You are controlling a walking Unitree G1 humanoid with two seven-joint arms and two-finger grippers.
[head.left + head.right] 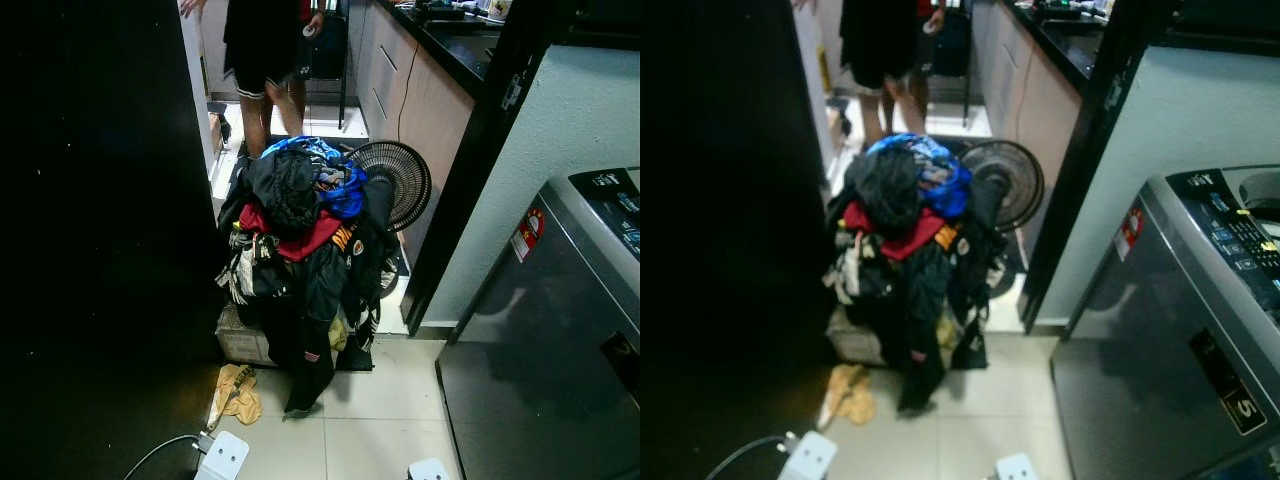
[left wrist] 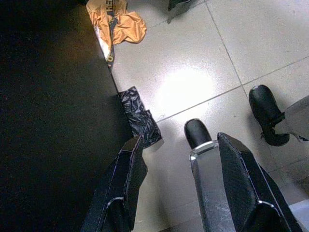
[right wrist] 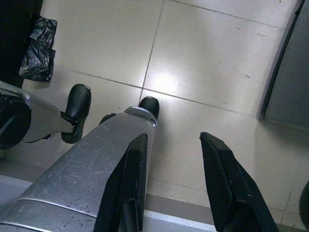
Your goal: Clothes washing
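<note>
- Left eye view: the clothes (image 1: 300,235) are heaped high on a low cardboard box at the far edge of the tiled floor (image 1: 370,420), against the dark wall on the left. A black garment spills down the front to the tiles, which suggests the box is overfull. An orange cloth (image 1: 235,392) lies on the floor at the box's near left corner (probably slid off the heap). A fan (image 1: 395,180) stands just behind the pile, and a person (image 1: 265,60) stands in the doorway beyond.
- Right eye view: the washer (image 1: 1180,330) stands at the right edge of the floor with its control panel toward the robot, well apart from the clothes. I judge that loading has not yet begun and a garment must first be fetched.
- Left wrist view: the left gripper (image 2: 181,186) hangs over bare tiles, fingers spread and holding nothing. A crumpled black bag (image 2: 140,116) lies at the foot of the dark wall, and the orange cloth is farther along that edge.
- Right wrist view: the right gripper (image 3: 171,181) also points at the floor, fingers spread and empty, near the washer's grey side (idle, it seems).
</note>
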